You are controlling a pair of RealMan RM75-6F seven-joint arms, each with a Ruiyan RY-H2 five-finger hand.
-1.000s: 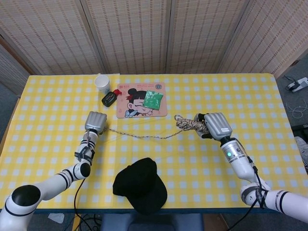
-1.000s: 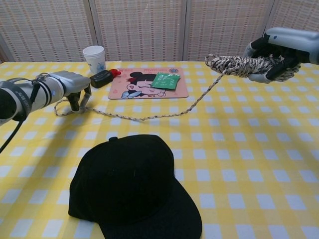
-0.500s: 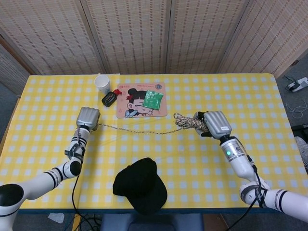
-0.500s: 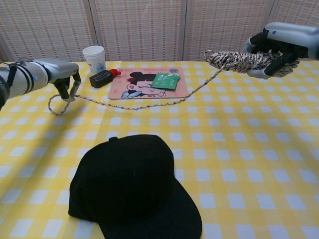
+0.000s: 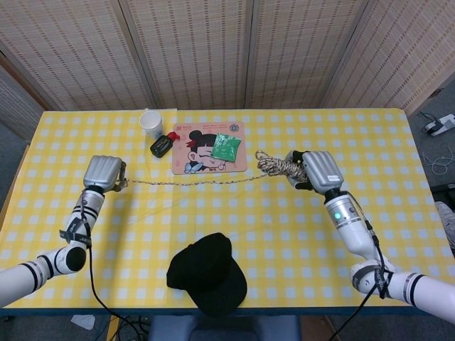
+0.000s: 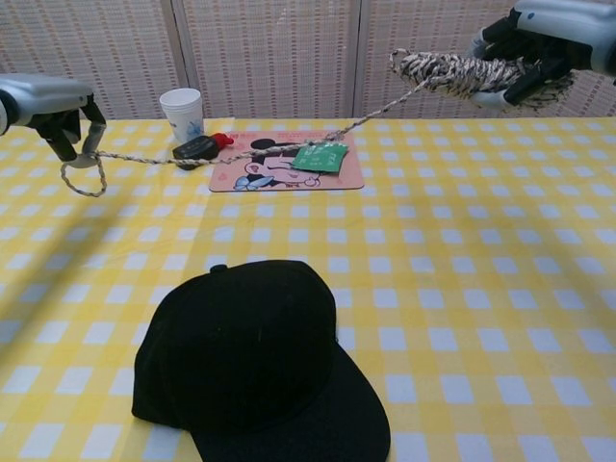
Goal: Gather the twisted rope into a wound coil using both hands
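Now the left hand (image 6: pixel 53 104) is pulling away toward the left edge of the surface (image 5: pixel 284 227), further out than it was a second ago, and pinching the free end of the twisted rope (image 5: pixel 192 182), with a small loop dangling below its fingers. The right hand (image 5: pixel 318 170) is rising near the right side, fingers wrapped around the wound coil (image 6: pixel 452 69), lifted well above the checked cloth. Between them the strand that was sagging onto the cloth is now stretching taut in the air, crossing just in front of the cartoon mat (image 5: pixel 210 148). To my eye the slack is gone, so the next wrap onto the bundle can go on tight. The black cap (image 6: pixel 260 361) is sitting near the front edge, well apart from the rope.
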